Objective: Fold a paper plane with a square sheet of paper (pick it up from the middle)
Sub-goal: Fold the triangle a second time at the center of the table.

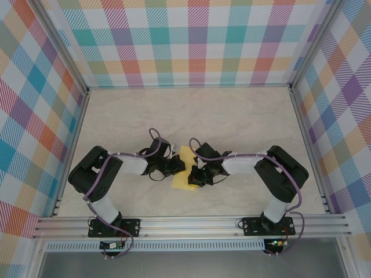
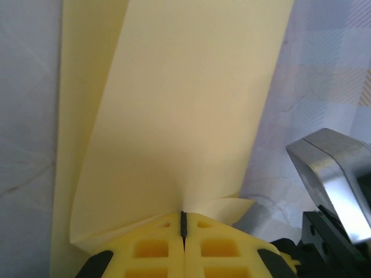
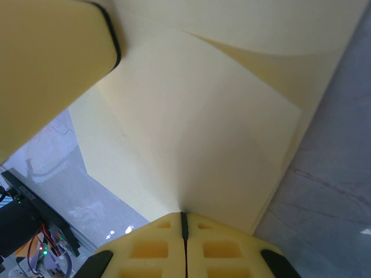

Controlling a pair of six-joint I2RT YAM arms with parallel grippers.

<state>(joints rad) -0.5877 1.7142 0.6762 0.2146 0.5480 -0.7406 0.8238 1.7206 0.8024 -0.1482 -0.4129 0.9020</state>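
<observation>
The pale-yellow sheet of paper (image 1: 185, 156) is folded into a narrow, layered shape and held on the table between the two arms. My left gripper (image 1: 175, 167) is shut on one edge of it. In the left wrist view, the yellow fingertips of the left gripper (image 2: 184, 216) pinch the paper (image 2: 174, 104), which fans upward with a fold along its left side. My right gripper (image 1: 195, 176) is shut on the opposite edge. The right wrist view has the right gripper (image 3: 184, 216) clamping the paper (image 3: 203, 133), with creased layers above.
The marbled tabletop (image 1: 191, 116) is walled by checkered panels, with an aluminium rail (image 1: 191, 223) along the near edge. A blurred yellow finger (image 3: 52, 63) crosses the right wrist view's top left. The right arm's metal wrist part (image 2: 333, 174) sits close on the left wrist view's right.
</observation>
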